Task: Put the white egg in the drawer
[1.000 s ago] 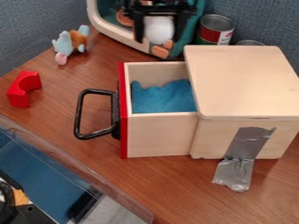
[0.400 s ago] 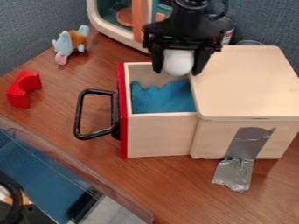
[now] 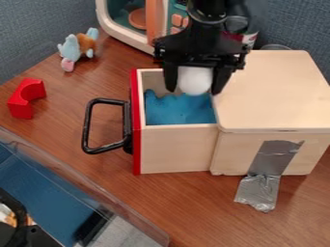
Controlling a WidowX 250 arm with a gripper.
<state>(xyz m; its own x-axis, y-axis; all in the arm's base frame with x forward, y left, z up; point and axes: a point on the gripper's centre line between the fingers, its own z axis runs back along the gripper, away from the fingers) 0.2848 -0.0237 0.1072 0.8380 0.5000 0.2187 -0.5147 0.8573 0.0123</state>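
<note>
One white egg [image 3: 195, 81], clamped between the two fingers of the hand [image 3: 193, 90], which points down over the far part of the open drawer [image 3: 175, 149]. Egg's bottom sits about level with the fingertips. Exact height over the drawer hard to judge from this slant; egg looks to be about rim level or a little above. Step in hand, as I read it: lower and release. Most of the job looks done, the set-down being what is left. Blue lining [image 3: 180, 113] on the drawer floor, lumpy along its far edge; likely soft, so a good bed for a round thing that may roll. Tight spot: the finger on the box side hangs close by the edge of the wooden box top [image 3: 270, 91]. Advice: shift a touch toward the red front panel [image 3: 136, 135] and toward the near wall, so both fingers have room to part inside. Then straight down, slowly, until the egg meets the blue. Open evenly and only wide enough to free it; a fast or lopsided release could roll it to a corner. Let go too high and it may bounce. Lift straight up after, clear of rim and black handle [image 3: 86, 126].
</note>
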